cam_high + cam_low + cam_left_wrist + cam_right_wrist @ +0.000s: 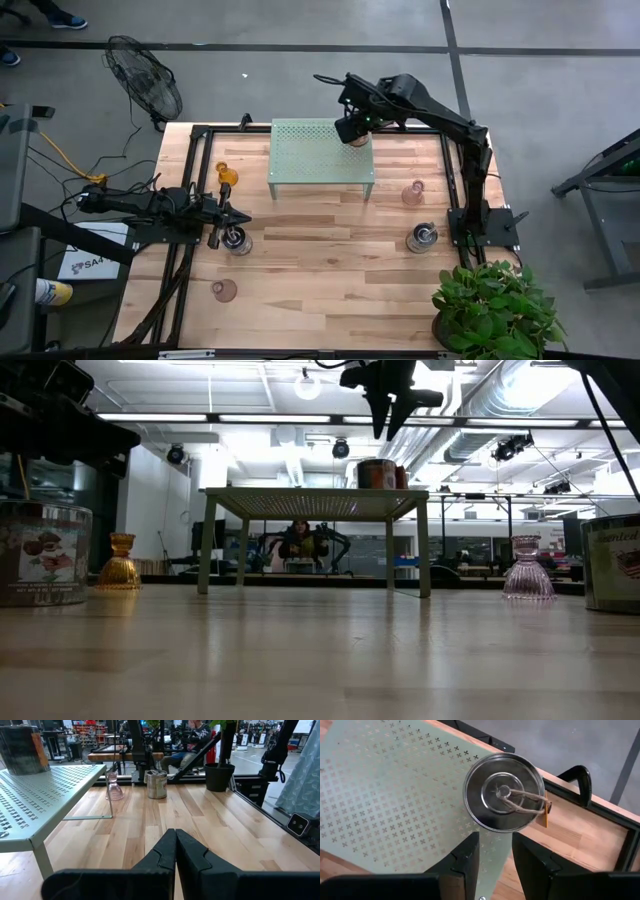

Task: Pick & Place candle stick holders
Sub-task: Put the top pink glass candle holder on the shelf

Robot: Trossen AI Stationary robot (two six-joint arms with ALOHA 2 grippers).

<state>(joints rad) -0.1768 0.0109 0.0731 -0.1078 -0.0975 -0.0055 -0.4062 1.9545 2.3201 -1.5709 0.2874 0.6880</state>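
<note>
We see the right pincer (pixel 495 851) hanging above the back right corner of the pale green perforated metal stand (pixel 320 150), its jaws narrowly parted and holding nothing, directly over a silvery metal cup-shaped holder (pixel 503 791) that sits at the stand's very edge. The left pincer (pixel 175 851) is pressed shut and empty, well above the wooden worktop (pixel 330 260) just beside a second silvery cup holder (pixel 238 241). Other holders stand apart on the worktop: an amber-orange glass one (pixel 227 175), a pinkish glass one (pixel 413 192), another silvery cup (pixel 422 238) and a pinkish one near the front (pixel 224 290). Our worry is the cup on the stand: any sideways brush from the right pincer could tip it off the corner. The right wrist view alone shows how close to the edge it sits and the cord over its top to a tag outside the rim; the low view confirms it rests on top with the pincer clear above.
</note>
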